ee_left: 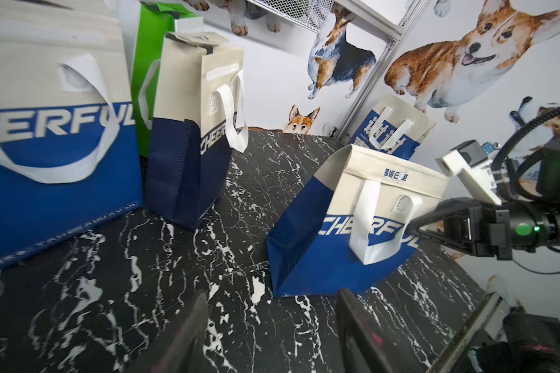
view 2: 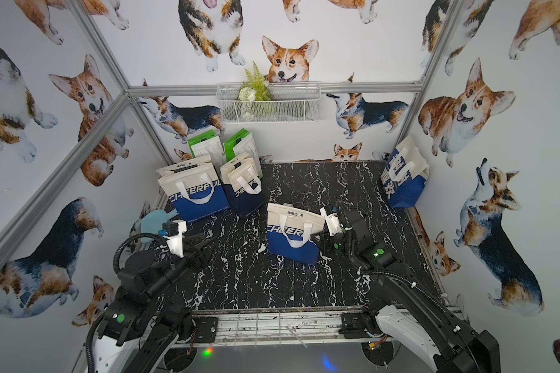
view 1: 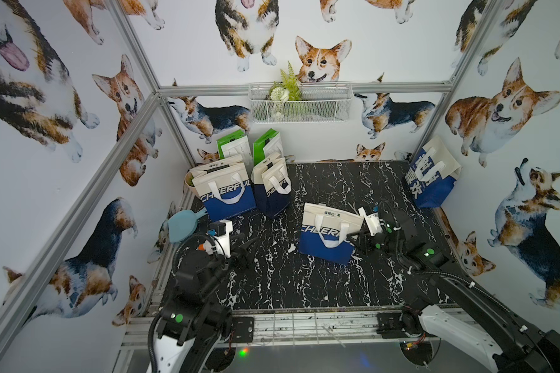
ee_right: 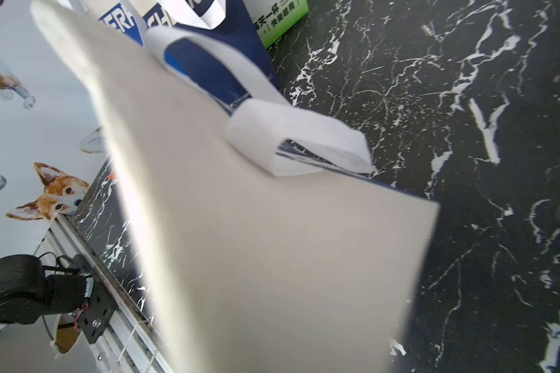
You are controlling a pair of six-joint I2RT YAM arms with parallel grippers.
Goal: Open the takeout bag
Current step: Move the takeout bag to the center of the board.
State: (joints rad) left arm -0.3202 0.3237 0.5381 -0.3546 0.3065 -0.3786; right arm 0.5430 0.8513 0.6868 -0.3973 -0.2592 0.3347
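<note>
The takeout bag (view 1: 327, 232) (view 2: 291, 232) stands mid-table, cream above and blue below, with white handles and "CHEERFUL" on its face. In the left wrist view the takeout bag (ee_left: 353, 219) leans and its top is folded shut. My right gripper (view 1: 358, 240) (view 2: 319, 240) (ee_left: 413, 227) has its fingertips at the bag's right edge. The bag's cream side (ee_right: 272, 258) fills the right wrist view, blurred, and hides the jaws. My left gripper (view 1: 251, 250) (view 2: 209, 250) (ee_left: 272, 297) is open over bare table to the left of the bag, holding nothing.
A large CHEERFUL bag (view 1: 227, 190) and a narrower navy bag (view 1: 272, 187) stand at the back left, with green bags (view 1: 236, 148) behind them. Another blue bag (view 1: 434, 174) leans on the right wall. A light blue scoop (view 1: 181, 226) lies at the left edge.
</note>
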